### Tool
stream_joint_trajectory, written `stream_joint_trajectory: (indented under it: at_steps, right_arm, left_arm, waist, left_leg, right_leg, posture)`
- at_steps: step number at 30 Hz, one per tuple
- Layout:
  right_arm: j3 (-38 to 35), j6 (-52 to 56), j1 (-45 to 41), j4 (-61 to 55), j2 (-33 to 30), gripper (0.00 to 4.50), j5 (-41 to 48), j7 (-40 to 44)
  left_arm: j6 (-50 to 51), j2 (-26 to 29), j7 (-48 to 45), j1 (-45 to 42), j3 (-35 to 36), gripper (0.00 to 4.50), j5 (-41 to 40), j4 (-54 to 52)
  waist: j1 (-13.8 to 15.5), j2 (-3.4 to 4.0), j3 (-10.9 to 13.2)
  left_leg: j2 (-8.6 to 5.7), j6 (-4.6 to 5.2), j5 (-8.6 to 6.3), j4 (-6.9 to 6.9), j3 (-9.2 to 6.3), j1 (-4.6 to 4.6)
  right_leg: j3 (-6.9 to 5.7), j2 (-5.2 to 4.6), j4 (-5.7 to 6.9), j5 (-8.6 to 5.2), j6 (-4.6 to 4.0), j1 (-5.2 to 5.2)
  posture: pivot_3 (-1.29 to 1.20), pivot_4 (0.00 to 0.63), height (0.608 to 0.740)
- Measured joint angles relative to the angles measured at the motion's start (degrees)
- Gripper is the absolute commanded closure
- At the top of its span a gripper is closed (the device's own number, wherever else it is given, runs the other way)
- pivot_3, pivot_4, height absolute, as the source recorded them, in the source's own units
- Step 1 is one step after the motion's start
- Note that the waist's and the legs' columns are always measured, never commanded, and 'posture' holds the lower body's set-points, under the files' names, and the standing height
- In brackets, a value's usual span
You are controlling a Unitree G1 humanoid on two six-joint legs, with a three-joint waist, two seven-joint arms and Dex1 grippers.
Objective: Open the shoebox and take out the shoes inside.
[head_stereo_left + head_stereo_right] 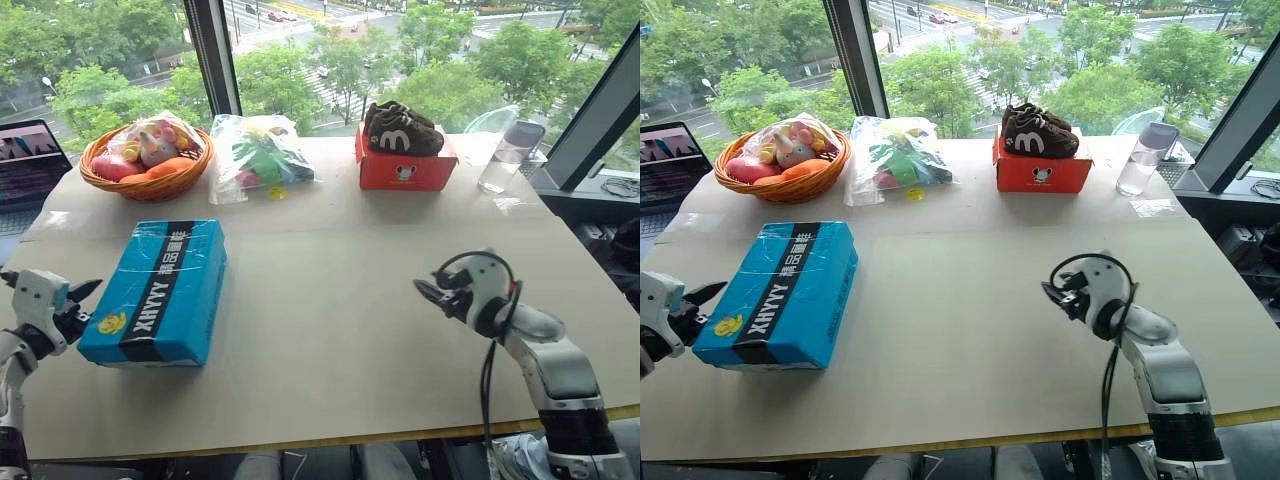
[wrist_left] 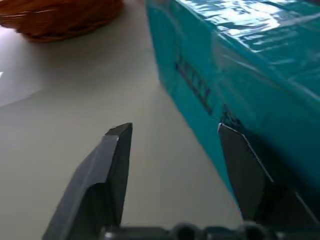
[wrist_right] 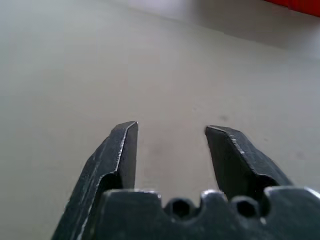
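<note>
Along the far edge of the desk [image 1: 340,330], from left to right: a woven basket [image 1: 146,163] holding wrapped toys and orange items, a clear plastic bag [image 1: 259,155] with green and red contents just beside it, and a red-orange box [image 1: 404,165] carrying a pair of dark brown shoes [image 1: 402,129] marked with a white M. A clear tumbler [image 1: 509,156] with a grey lid stands upright to the right of the box, near the window frame. An open laptop [image 1: 28,166] sits at the far left, beside the desk edge.

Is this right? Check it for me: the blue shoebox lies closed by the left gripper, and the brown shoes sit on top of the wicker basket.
Not quite. The brown shoes sit on the red-orange box, not the wicker basket, as the left eye view shows. The blue shoebox does lie closed by the left gripper.
</note>
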Motion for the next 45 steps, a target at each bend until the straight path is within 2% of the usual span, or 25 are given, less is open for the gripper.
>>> stream_joint_trajectory:
  at_steps: [4, 5, 11, 18, 22, 25, 28, 35, 42, 45]
  right_arm:
    - [4.55, 0.06, -3.86, -0.95, 0.03, 4.45, 0.89, 4.48]
    - [5.87, 0.06, -5.00, -0.75, 0.71, 4.50, 0.72, 4.78]
    - [15.80, -0.16, -12.36, 3.32, 7.43, 4.50, -2.54, 6.39]
    - [26.79, -3.62, -20.45, 14.54, 19.11, 4.50, -8.21, 6.86]
    - [28.62, -6.40, -23.24, 19.94, 23.13, 4.50, -10.54, 6.69]
    - [28.64, -7.69, -26.58, 26.18, 27.26, 4.50, -12.07, 5.36]
    - [28.64, -9.37, -27.96, 27.49, 29.28, 4.50, -12.75, 5.00]
    - [26.45, -10.23, -27.81, 29.37, 27.96, 4.50, -13.86, 5.05]
    - [21.07, -10.01, -25.26, 27.12, 20.04, 4.50, -13.80, 6.40]
    - [19.09, -9.24, -22.74, 24.70, 14.80, 4.50, -13.78, 8.03]
  left_arm:
    - [-1.20, 1.08, -5.50, -1.51, -2.14, 4.32, 1.17, 2.33]
    - [-1.37, 1.10, -6.26, -1.92, -2.56, 4.48, 1.58, 3.14]
    - [-2.59, 1.63, -7.82, -5.55, -4.59, 4.48, 4.30, 6.67]
    - [-4.96, 2.19, -6.66, -10.09, -8.41, 4.48, 9.19, 10.61]
    - [-5.22, 2.17, -6.63, -10.13, -9.57, 4.48, 10.45, 10.15]
    - [-5.02, 1.56, -6.66, -9.65, -11.15, 4.48, 11.32, 5.99]
    - [-4.29, -0.46, -6.64, -9.96, -13.18, 4.48, 11.49, 1.89]
    - [-1.20, -4.28, -5.41, -14.54, -16.74, 4.48, 13.53, -0.88]
    - [-1.02, -10.94, -4.65, -19.83, -21.83, 4.48, 15.14, -2.13]
    - [-1.02, -14.63, -4.27, -21.67, -24.30, 4.48, 15.60, -2.79]
  waist:
    - [0.46, 0.02, 0.02]
    - [0.50, 0.02, 0.02]
    - [0.51, 0.01, 0.01]
    - [0.32, 0.01, 0.01]
    - [0.56, 0.01, 0.02]
    - [0.69, 0.04, 0.03]
    - [0.82, 0.03, 0.03]
    - [0.88, 0.03, 0.02]
    - [1.09, 0.02, 0.02]
    - [1.10, 0.02, 0.02]
  left_leg:
    - [0.00, 0.00, 0.00, 0.00, 0.00, -0.08]
    - [0.00, 0.00, 0.00, 0.00, 0.00, -0.14]
    - [-0.01, -0.01, 0.02, 0.10, 0.01, -0.65]
    - [0.03, -0.02, 0.02, 0.10, 0.01, -0.63]
    - [0.03, -0.03, 0.03, 0.10, -0.01, -0.63]
    - [0.02, -0.13, 0.09, 0.10, -0.03, -0.62]
    - [0.03, -0.14, 0.09, 0.10, -0.05, -0.62]
    - [0.02, -0.15, 0.11, 0.13, -0.07, -0.60]
    - [-0.02, -0.15, 0.11, 0.19, -0.08, -0.67]
    - [-0.03, -0.15, 0.11, 0.23, -0.07, -0.70]
  right_leg:
    - [-0.04, -0.03, -0.06, 0.01, 0.02, -0.06]
    - [-0.04, -0.02, -0.06, 0.01, 0.03, -0.13]
    - [0.00, 0.02, 0.21, 0.08, -0.01, -0.83]
    - [0.00, 0.11, 0.25, 0.11, -0.05, -0.85]
    - [0.00, 0.12, 0.27, 0.12, -0.07, -0.85]
    - [0.00, 0.12, 0.29, 0.17, -0.10, -0.86]
    - [0.01, 0.15, 0.30, 0.18, -0.13, -0.85]
    - [0.01, 0.19, 0.35, 0.21, -0.09, -0.82]
    - [0.05, 0.18, 0.33, 0.24, -0.10, -0.79]
    - [0.05, 0.17, 0.32, 0.25, -0.08, -0.79]
  posture:
    - [0.00, 0.150, 0.740]
    - [0.00, 0.150, 0.740]
    - [0.00, 0.150, 0.740]
    - [0.00, 0.150, 0.740]
    - [0.00, 0.150, 0.740]
    - [0.00, 0.150, 0.740]
    - [0.00, 0.150, 0.740]
    - [0.00, 0.150, 0.740]
    - [0.00, 0.150, 0.740]
    - [0.00, 0.150, 0.740]
